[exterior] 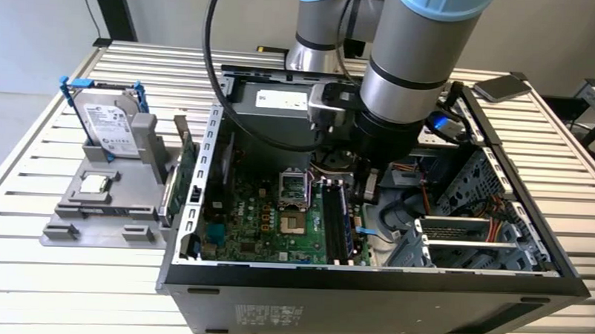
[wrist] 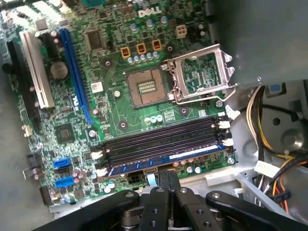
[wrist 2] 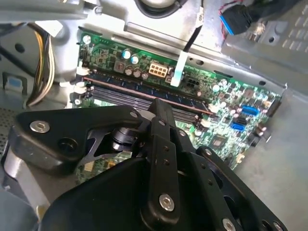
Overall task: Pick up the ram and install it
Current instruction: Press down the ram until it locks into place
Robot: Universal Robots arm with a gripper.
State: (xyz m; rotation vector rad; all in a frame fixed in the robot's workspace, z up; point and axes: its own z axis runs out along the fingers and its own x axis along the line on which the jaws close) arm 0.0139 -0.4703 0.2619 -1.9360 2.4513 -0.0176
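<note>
my tool (wrist: 163,180) hangs closed and empty just above the ram (wrist: 163,156), seated in the motherboard (wrist: 115,96) slot.

Arm (exterior: 405,74): thick silver-grey tube sections, light blue caps at the joints, a black band around the lower section and a black wrist housing below it. A grey box-shaped module (exterior: 329,101) is mounted beside the wrist. Black cables (exterior: 214,75) loop down from above along the arm.

Claw (wrist: 168,180): matte black linkage with angular plates, rounded pivot arms and silver hex-socket screws at the pivots, seen in both wrist views. Two narrow black fingers (wrist: 163,179) lie side by side, tips together.
</note>
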